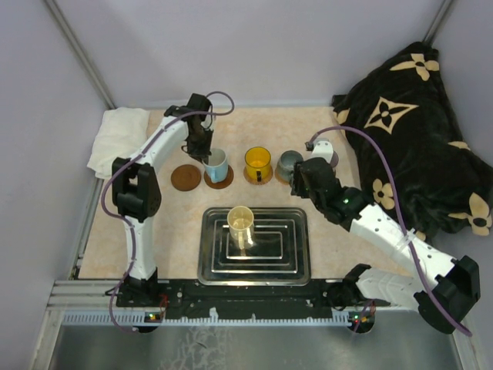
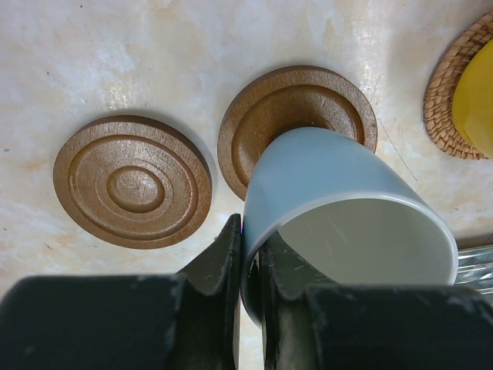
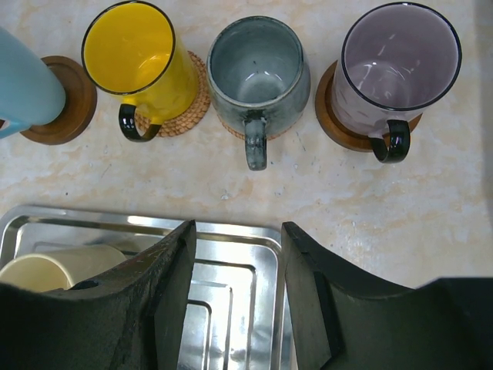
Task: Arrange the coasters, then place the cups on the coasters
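Observation:
My left gripper (image 2: 250,233) is shut on the rim of the light blue cup (image 2: 339,193), one finger inside and one outside. The cup's base is over a dark wooden coaster (image 2: 296,108); another wooden coaster (image 2: 132,181) lies bare to its left. In the top view my left gripper (image 1: 202,146) holds that cup (image 1: 216,163) at the row's left end. The yellow cup (image 3: 131,54), grey cup (image 3: 258,65) and purple cup (image 3: 397,65) each stand on a coaster. The cream cup (image 1: 241,223) stands in the tray. My right gripper (image 3: 237,239) hangs open and empty over the tray's far right corner.
The steel tray (image 1: 289,266) sits near the front edge, between the arm bases. A white cloth (image 1: 115,135) lies at the back left, and a dark patterned blanket (image 1: 416,123) is heaped at the right. A woven coaster (image 2: 451,100) lies under the yellow cup.

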